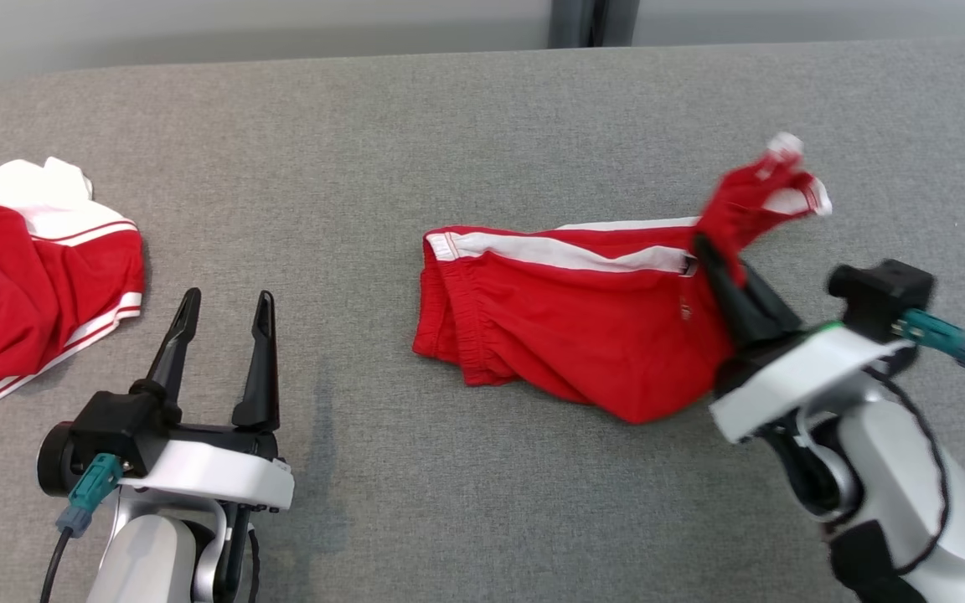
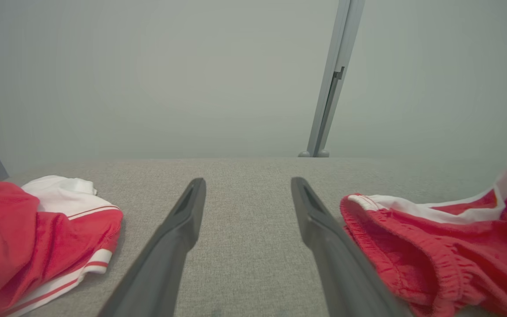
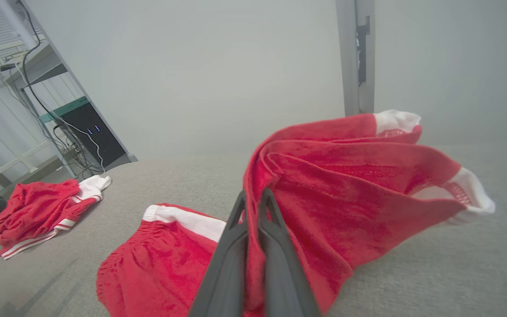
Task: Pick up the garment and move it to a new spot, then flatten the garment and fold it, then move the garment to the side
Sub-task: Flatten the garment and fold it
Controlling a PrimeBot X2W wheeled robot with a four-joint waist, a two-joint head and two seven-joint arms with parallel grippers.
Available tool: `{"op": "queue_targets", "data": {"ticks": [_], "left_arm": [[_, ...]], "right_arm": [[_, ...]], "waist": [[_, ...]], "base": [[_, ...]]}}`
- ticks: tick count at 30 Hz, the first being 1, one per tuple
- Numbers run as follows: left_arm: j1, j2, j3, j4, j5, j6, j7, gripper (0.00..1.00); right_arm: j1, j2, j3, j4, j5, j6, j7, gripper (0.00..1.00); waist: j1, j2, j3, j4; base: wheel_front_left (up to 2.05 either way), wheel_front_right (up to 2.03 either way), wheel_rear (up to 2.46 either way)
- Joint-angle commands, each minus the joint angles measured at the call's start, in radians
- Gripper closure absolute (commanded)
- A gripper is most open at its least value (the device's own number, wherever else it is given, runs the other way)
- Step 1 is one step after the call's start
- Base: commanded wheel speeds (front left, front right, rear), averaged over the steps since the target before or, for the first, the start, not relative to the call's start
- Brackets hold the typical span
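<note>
Right pincer (image 1: 704, 251): Shut tight on one leg end of the red shorts (image 1: 566, 318). It holds that end up in the air.
Left pincer (image 1: 228, 295): Wide apart with nothing in it. Its fingers point away across the grey bench (image 1: 449, 126).
Where the shorts are: Most of the cloth lies on the bench, bunched and wrinkly. It is to the left of the right pincer and touches it at the leg end. It is off to the right of the left pincer and a little ahead of it, not touching.
Long way of the shorts: From side to side. The stretchy waist end points toward the left pincer, and the leg end goes up into the right pincer.
Which arm is nearer: The right arm has the leg end. The left arm is the nearer one to the waist end.
Step, I think: Lifting the leg end to fold it over the rest of the shorts. Flattening is done and folding is under way.
Next move, I think: It hangs on that side-to-side line. If the right pincer moves toward the waist end, the cloth should fold over.
Other clothes (image 1: 22, 293): A red and white heap lies left of the left pincer, well apart from the shorts.
</note>
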Motion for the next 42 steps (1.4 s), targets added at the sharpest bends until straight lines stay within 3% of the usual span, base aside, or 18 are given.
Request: {"op": "queue_targets", "data": {"ticks": [1, 8, 18, 19, 21, 22, 26, 30, 35, 42], "left_arm": [[-0.004, 0.0, -0.003, 0.003, -0.004, 0.005, -0.002, 0.0], [-0.024, -0.007, -0.02, 0.012, -0.01, 0.003, -0.006, 0.0], [-0.03, -0.013, -0.035, 0.03, -0.019, 0.001, -0.017, 0.0], [-0.029, -0.013, -0.034, 0.03, -0.02, 0.001, -0.018, 0.0], [-0.028, -0.013, -0.032, 0.03, -0.021, 0.004, -0.019, 0.0], [-0.028, -0.012, -0.031, 0.031, -0.02, 0.005, -0.019, 0.0], [-0.029, -0.01, -0.03, 0.035, -0.018, 0.007, -0.021, 0.0], [-0.023, -0.005, -0.028, 0.038, -0.017, 0.012, -0.023, 0.0], [-0.016, -0.002, -0.027, 0.033, -0.013, 0.016, -0.024, 0.0], [-0.001, 0.011, -0.023, 0.022, -0.009, 0.03, -0.025, 0.0]], "right_arm": [[-0.026, 0.012, 0.027, -0.012, -0.004, 0.0, 0.015, 1.0], [-0.119, 0.112, 0.203, 0.027, 0.039, 0.0, 0.042, 1.0], [-0.169, 0.162, 0.406, 0.223, 0.136, 0.0, -0.01, 1.0], [-0.172, 0.164, 0.418, 0.231, 0.144, 0.0, -0.021, 0.87], [-0.183, 0.166, 0.449, 0.245, 0.152, 0.0, -0.042, 0.37], [-0.191, 0.166, 0.464, 0.246, 0.152, 0.0, -0.053, 0.0], [-0.216, 0.137, 0.499, 0.227, 0.106, 0.0, -0.101, 0.0], [-0.204, 0.117, 0.453, 0.179, 0.073, 0.0, -0.12, 0.0], [-0.152, 0.097, 0.312, 0.095, 0.007, 0.0, -0.12, 0.0], [0.009, 0.066, -0.004, -0.015, -0.147, 0.0, -0.119, 0.0]], "waist": [[0.0, 0.0, -0.003, 0.006], [0.0, 0.0, 0.001, 0.044], [0.0, 0.0, 0.017, 0.093], [0.0, 0.0, 0.018, 0.093], [0.0, 0.0, 0.02, 0.091], [0.0, 0.0, 0.02, 0.089], [0.0, 0.0, 0.013, 0.077], [0.0, 0.0, -0.002, 0.064], [0.0, 0.0, -0.016, 0.05], [0.0, 0.0, -0.038, 0.033]], "base": [[0.0, 0.0, 0.0], [0.0, 0.0, 0.0], [0.0, 0.0, 0.0], [0.0, 0.0, 0.0], [0.0, 0.0, 0.0], [0.0, 0.0, 0.0], [0.0, 0.0, 0.0], [0.0, 0.0, 0.0], [0.0, 0.0, 0.0], [0.0, 0.0, 0.0]]}}
